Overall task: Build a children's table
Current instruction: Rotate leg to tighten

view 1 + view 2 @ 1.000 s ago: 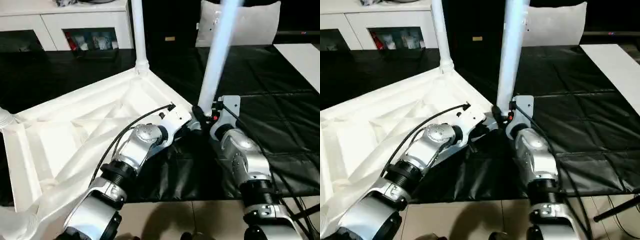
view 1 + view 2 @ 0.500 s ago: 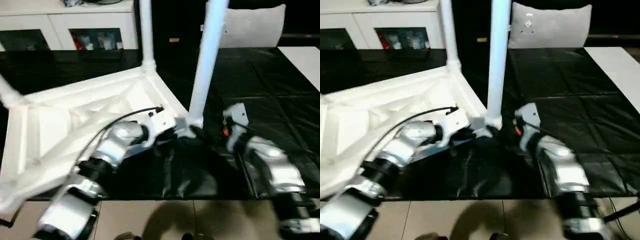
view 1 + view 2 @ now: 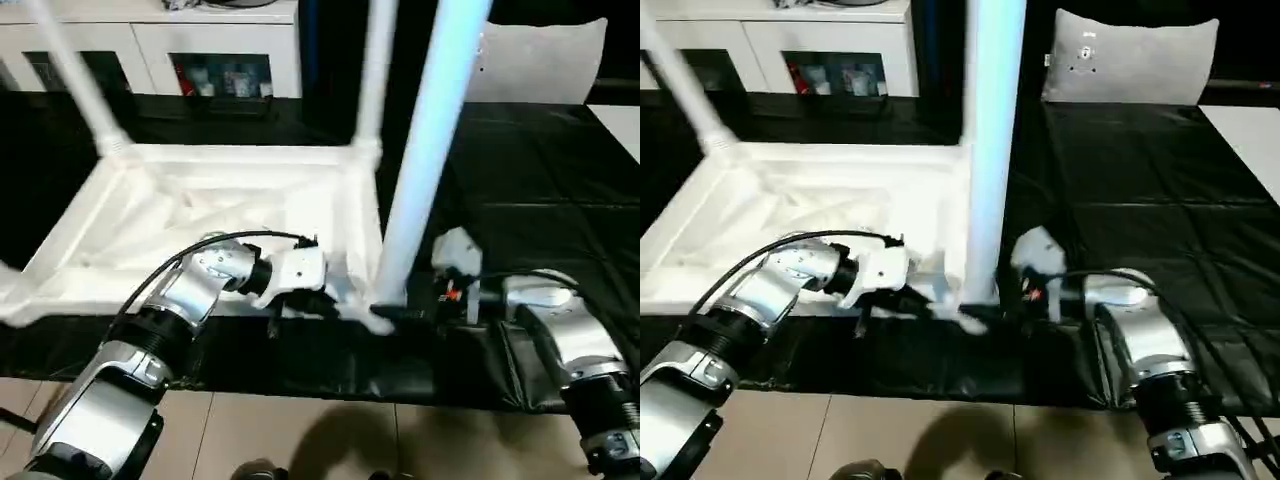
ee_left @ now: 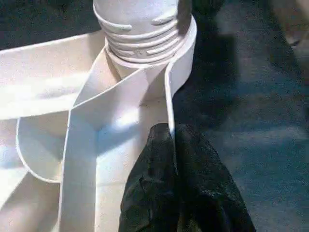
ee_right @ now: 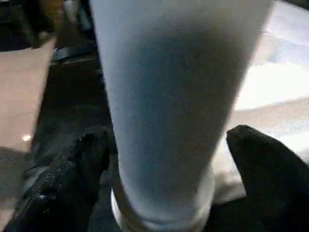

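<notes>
Right hand (image 5: 164,188) now loose around table leg (image 3: 425,170)

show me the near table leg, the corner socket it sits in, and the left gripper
near table leg (image 3: 425,150): left eye view, middle of its white shaft.
corner socket (image 4: 145,41): left wrist view, ribbed collar at the tabletop's corner.
left gripper (image 4: 170,133): left wrist view, black fingertips pinching the tabletop's thin rim.

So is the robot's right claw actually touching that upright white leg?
Apart. In the right wrist view the right gripper stands open, its fingers on either side of the leg, with a visible gap on each side.
</notes>
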{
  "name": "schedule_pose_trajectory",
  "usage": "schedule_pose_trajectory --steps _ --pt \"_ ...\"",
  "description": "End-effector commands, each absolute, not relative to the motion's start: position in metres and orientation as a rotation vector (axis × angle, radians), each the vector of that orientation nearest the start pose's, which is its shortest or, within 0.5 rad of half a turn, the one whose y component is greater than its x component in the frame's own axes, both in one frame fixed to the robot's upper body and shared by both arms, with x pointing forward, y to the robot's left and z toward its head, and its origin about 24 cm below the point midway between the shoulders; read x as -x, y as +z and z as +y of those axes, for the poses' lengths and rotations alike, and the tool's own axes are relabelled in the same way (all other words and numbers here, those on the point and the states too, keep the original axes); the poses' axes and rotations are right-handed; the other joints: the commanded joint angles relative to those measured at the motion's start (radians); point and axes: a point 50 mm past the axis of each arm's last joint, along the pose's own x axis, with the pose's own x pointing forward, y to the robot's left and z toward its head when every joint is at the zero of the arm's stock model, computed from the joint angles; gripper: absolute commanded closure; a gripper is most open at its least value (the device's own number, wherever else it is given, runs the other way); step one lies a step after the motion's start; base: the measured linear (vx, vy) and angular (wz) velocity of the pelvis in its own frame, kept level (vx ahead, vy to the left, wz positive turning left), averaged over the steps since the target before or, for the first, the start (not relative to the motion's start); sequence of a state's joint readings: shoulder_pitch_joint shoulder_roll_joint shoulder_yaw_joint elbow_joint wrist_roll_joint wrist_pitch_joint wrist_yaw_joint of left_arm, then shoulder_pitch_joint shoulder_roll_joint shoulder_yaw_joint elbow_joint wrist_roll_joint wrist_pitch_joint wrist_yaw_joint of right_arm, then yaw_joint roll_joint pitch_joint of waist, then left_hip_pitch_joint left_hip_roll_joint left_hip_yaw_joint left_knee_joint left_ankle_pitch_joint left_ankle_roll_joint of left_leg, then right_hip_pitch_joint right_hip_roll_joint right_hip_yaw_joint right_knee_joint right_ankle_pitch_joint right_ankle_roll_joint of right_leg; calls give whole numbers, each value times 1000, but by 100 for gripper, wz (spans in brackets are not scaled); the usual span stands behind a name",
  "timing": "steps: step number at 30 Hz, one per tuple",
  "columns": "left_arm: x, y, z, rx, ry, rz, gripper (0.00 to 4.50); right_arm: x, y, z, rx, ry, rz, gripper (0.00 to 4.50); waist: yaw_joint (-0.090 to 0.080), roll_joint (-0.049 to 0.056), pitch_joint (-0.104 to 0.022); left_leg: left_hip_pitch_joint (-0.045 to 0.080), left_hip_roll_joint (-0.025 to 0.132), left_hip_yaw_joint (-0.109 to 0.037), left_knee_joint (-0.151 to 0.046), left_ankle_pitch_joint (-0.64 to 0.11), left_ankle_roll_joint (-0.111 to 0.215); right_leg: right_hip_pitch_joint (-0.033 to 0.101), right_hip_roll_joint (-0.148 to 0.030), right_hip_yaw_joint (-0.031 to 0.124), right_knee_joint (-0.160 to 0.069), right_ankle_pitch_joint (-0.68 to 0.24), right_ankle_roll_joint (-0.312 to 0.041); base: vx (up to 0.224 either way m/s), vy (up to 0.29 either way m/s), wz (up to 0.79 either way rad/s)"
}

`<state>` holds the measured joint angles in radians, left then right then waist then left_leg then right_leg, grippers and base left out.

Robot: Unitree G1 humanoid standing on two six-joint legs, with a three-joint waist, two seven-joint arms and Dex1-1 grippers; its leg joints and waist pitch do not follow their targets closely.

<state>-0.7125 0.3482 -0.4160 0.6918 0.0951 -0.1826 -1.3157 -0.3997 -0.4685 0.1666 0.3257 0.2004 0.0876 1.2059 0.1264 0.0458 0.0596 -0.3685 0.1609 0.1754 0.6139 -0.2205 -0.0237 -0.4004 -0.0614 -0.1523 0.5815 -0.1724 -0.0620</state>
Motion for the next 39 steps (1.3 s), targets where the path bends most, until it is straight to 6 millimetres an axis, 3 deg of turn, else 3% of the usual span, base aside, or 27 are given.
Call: schedule_pose_trajectory --steps 1,6,14,24,28,30,31,33,34,39 --pt "-315 65 98 -737 -1674 333 450 -292 73 -164 254 1301 240 60 -3 -16 -79 8 99 -35 -61 -4 149 65 -129 86 -51 -139 -131 0 0 0" --pt "-316 66 100 -748 -1707 325 450 -291 69 -164 244 1353 290 115 0 -16 -78 9 94 -34 -62 -23 132 65 -125 84 -61 -209 -104 0 0 0" --pt "-316 66 102 -749 -1708 328 450 -288 69 -165 186 1379 320 171 7 -17 -79 9 97 -35 -60 -1 141 63 -126 85 -56 -183 -105 0 0 0" --pt "-318 65 99 -642 -1604 320 450 -287 69 -154 63 1312 270 185 8 -14 -78 9 100 -37 -63 -10 122 65 -127 84 -59 -195 -105 0 0 0" --pt "-320 65 81 -537 -1451 298 450 -295 62 -139 16 1105 244 186 -1 -15 -69 14 94 -34 -71 -73 72 62 -129 83 -79 -315 -84 0 0 0" --pt "-323 66 63 -452 -1343 292 450 -304 56 -128 -47 941 249 186 -12 -14 -66 17 91 -36 -73 -92 48 61 -127 80 -87 -366 -72 0 0 0" --pt "-323 67 58 -433 -1315 290 450 -306 55 -126 -67 904 249 186 -25 -13 -63 20 90 -37 -75 -110 39 59 -124 76 -98 -402 -63 0 0 0" --pt "-324 68 47 -407 -1268 286 450 -310 54 -120 -108 824 249 186 -35 -14 -66 14 86 -38 -75 -107 43 65 -126 76 -98 -399 -57 0 0 0" --pt "-326 69 40 -389 -1229 285 450 -314 52 -118 -109 771 254 187 -44 -19 -69 9 86 -40 -74 -95 53 69 -124 76 -95 -369 -58 0 0 0" --pt "-335 74 17 -356 -1039 291 450 -332 48 -110 -147 498 289 187 -69 -12 -74 4 78 -38 -66 -49 81 68 -120 76 -87 -281 -95 0 0 0"
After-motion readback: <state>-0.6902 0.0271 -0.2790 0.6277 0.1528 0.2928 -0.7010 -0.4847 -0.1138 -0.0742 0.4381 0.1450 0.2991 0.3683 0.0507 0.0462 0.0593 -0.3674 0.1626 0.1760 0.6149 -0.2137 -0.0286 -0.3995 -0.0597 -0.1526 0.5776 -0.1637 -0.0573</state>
